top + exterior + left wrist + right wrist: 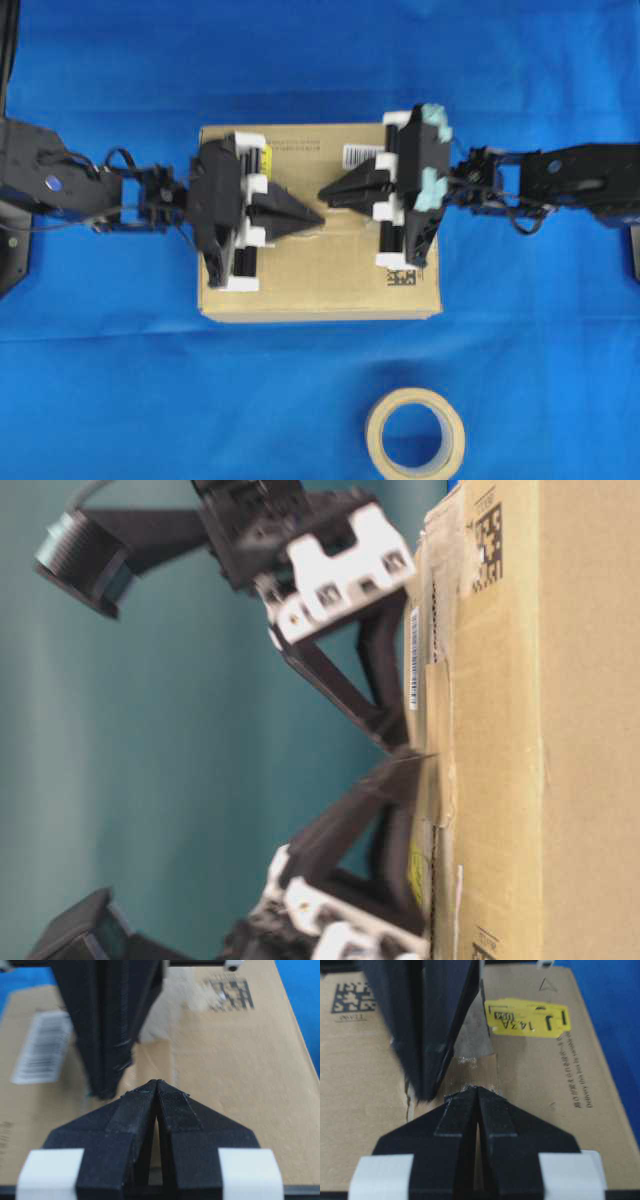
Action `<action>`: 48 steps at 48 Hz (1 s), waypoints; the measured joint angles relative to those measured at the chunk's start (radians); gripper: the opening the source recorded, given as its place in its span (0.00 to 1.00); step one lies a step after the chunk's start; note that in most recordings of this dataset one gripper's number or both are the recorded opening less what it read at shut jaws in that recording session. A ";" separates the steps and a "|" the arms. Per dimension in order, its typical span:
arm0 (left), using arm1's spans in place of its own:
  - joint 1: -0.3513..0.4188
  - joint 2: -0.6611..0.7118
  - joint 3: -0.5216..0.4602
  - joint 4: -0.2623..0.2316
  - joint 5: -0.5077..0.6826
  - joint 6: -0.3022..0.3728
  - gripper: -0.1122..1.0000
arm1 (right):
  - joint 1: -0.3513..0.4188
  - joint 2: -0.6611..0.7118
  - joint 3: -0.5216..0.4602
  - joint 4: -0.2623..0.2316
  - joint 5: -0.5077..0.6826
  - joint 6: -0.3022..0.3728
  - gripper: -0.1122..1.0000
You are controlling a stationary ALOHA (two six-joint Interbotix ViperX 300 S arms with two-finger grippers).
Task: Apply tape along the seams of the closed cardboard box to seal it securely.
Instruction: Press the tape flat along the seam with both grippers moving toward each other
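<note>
Clenched fingertips of the right gripper (477,1091) and left gripper (157,1082) press the tape (475,1072) onto the cardboard box (330,275) seam; next, likely smoothing outward.

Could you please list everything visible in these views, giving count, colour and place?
cardboard box: one, brown, centre of the blue cloth
tape: one short piece, tan, on the box top over the seams, between the gripper tips
yellow sticker: one, on the box top
barcode label: one, white, box top
matrix codes: two, black, box top
tape roll: one, beige, in front of the box
blue cloth: one, covers the table
left gripper: black, shut, over the box
right gripper: black, shut, over the box
</note>
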 measured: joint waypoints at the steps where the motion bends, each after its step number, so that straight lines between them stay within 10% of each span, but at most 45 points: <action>1: -0.003 0.006 0.000 0.000 0.000 -0.002 0.10 | 0.002 0.005 -0.002 0.000 0.000 0.002 0.10; 48: -0.006 -0.038 0.150 -0.003 -0.015 -0.091 0.10 | 0.107 -0.021 0.127 0.173 -0.018 0.009 0.10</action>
